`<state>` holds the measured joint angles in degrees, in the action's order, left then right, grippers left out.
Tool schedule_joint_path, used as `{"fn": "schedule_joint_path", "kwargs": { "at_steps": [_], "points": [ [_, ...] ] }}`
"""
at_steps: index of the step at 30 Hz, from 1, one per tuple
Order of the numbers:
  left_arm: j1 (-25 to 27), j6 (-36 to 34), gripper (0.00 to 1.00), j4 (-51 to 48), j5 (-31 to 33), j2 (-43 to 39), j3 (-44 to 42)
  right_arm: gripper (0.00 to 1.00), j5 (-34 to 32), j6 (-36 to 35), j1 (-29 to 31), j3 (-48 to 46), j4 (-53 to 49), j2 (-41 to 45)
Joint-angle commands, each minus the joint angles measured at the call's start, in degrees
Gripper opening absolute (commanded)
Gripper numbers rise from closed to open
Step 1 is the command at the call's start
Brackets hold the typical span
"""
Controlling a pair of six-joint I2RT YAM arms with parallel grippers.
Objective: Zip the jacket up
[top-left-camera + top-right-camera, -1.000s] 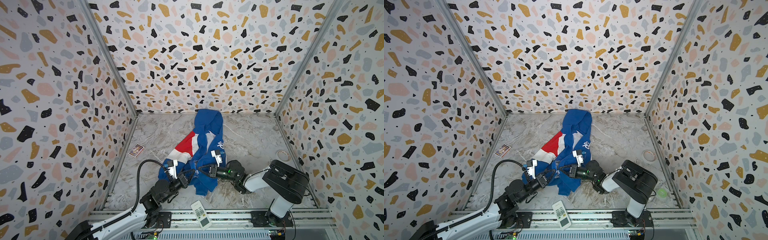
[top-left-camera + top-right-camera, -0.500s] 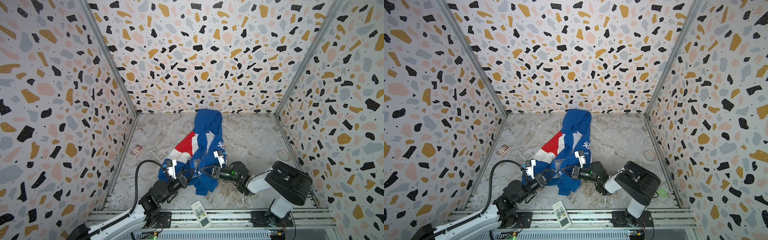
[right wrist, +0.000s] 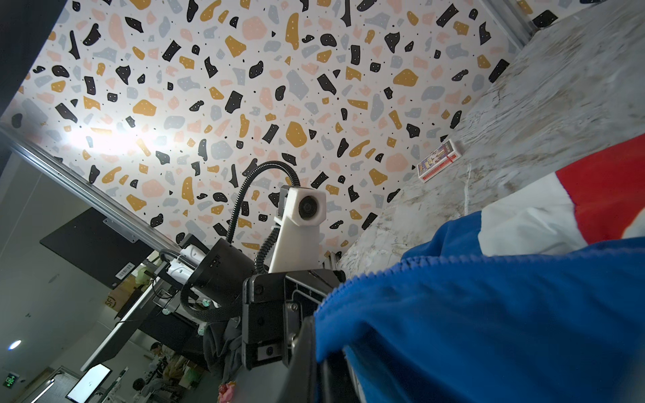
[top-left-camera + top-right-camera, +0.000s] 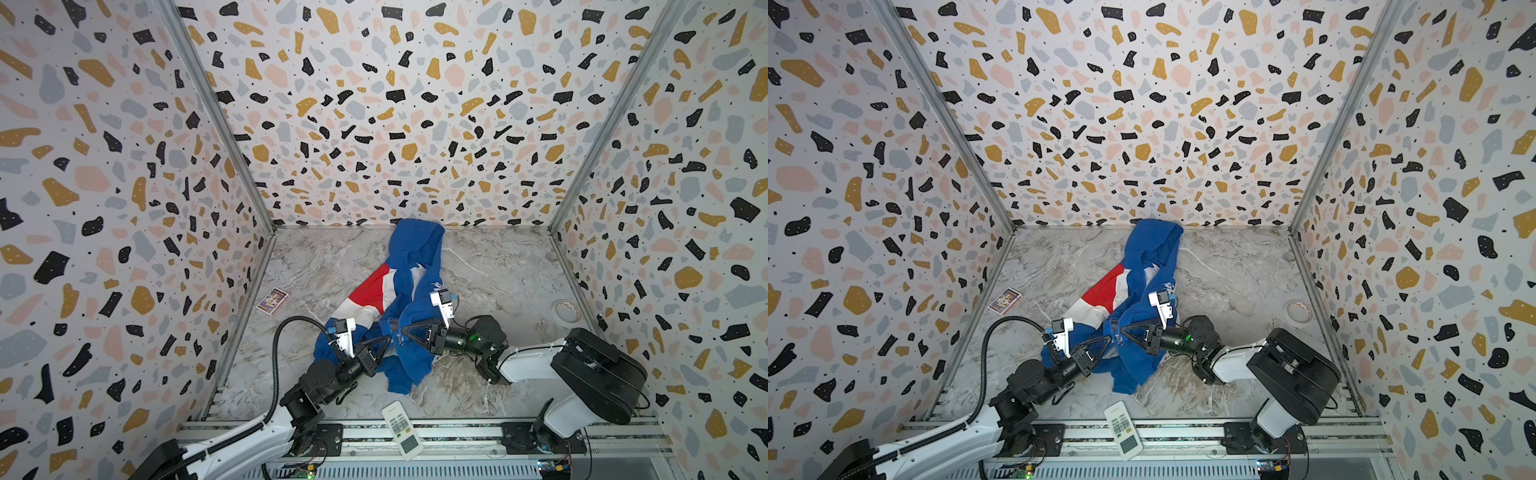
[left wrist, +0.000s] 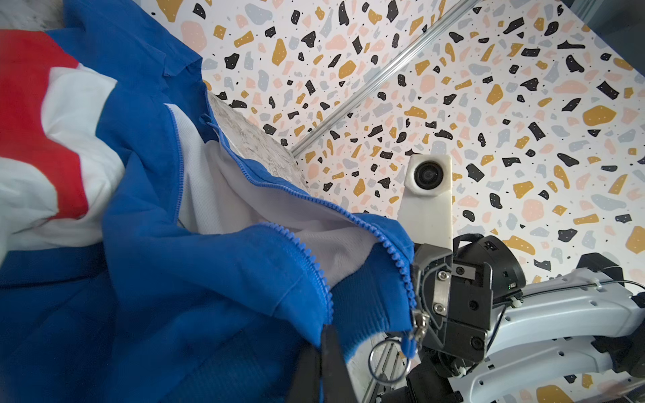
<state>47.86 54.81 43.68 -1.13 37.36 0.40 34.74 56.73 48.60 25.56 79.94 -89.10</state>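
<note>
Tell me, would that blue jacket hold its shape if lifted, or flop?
Probably flop: the jacket lies crumpled in folds where the left gripper and right gripper pinch its hem. Likely light too, judging by its thin white lining. The open zipper edges would probably twist, not stay aligned.

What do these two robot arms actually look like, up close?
Both are slim jointed arms: white shells, black round joints. The left arm carries a black ribbed hose; the right arm has a bulky black housing and a small green light. The left gripper and right gripper are black and triangular, each beside a white camera mount.
</note>
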Motion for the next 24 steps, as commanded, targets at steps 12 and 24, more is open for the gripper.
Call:
{"fn": "schedule_joint_path", "kwargs": {
  "at_steps": [12, 24],
  "points": [
    [0.23, -3.04, 0.00, 0.42, 0.73, -5.27, -0.41, 0.00, -3.45, -8.19, 0.42, 1.76, -17.45, 8.77],
    [0.25, -3.03, 0.00, 1.98, -1.92, -2.38, 1.09, 0.00, -6.24, -8.94, 2.08, 3.80, -21.56, 8.24]
  ]
}}
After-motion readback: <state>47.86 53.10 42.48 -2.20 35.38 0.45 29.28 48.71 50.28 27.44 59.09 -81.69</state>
